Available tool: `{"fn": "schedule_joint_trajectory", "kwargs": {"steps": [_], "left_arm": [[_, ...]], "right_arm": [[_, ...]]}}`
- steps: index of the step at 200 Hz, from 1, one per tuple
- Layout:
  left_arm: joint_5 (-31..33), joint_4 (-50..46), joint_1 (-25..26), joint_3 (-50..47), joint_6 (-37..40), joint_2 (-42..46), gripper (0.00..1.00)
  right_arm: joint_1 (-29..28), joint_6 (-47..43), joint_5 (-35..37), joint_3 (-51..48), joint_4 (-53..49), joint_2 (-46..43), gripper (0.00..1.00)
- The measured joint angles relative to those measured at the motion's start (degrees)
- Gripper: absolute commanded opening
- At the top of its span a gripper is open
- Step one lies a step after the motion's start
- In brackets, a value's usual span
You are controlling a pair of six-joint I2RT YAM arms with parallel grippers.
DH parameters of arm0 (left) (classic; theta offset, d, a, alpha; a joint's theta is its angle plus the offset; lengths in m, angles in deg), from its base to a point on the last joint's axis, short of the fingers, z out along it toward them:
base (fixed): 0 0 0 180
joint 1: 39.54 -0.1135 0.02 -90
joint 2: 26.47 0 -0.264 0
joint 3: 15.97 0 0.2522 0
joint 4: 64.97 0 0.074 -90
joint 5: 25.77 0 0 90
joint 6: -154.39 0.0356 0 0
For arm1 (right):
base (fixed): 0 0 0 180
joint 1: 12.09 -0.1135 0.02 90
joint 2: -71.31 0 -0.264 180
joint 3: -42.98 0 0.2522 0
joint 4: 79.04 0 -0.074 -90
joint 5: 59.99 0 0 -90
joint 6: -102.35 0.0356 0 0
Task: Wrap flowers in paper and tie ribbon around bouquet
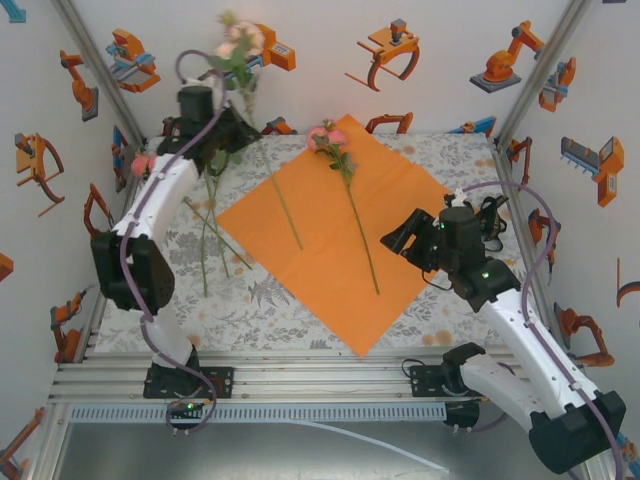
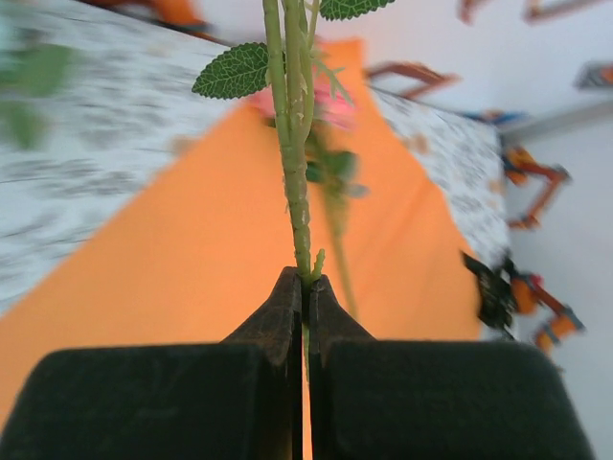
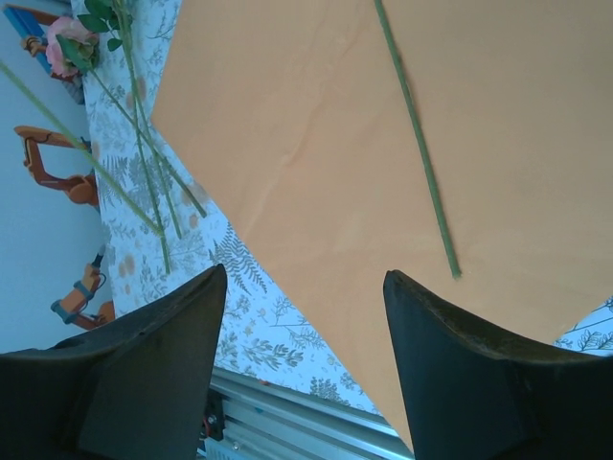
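- Currently, the large bright orange rectangular paper sheet is laid flat on the grey floral-patterned table cover, turned as a diamond with one corner toward the arm bases.
- One artificial pink flower on a long thin green stem is laid on the sheet, with its bloom near the far corner and its stem end toward the near-right edge.
- The left gripper is clenched on a second green flower stem. The finger tips are pressed together with the stem pinched between them (a serrated green leaf sticks out higher up).
- From above, that held flower is seen raised at the sheet's far-left side, with its pale pink and white blooms up against the back wall.
- Its lower stem is seen slanting across the sheet's left half; contact with the sheet cannot be told.
- The remaining loose flowers are left on the table cover just left of the sheet with their stems crossed. One pink bloom lies beside the left arm.
- The right gripper is released, with its jaws spread wide and nothing between them. It is held above the sheet's right part, near the lying flower's stem end.
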Motion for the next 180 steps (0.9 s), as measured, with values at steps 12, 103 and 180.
{"fn": "schedule_joint_trajectory", "kwargs": {"steps": [12,103,180], "left_arm": [[-1.5,1.6,3.8,3.4,-1.0,-5.5,0.00],[-4.5,4.8,14.1,20.0,-8.5,-36.9,0.00],[-4.7,-1.9,15.6,28.2,-0.3,-42.6,0.27]], "right_arm": [[0.0,-0.2,-0.1,-0.4,0.0,-0.6,0.69],[0.0,-0.1,0.3,-6.0,-0.3,-10.9,0.78],[0.0,-0.1,1.9,-6.2,-2.4,-10.3,0.78]]}}
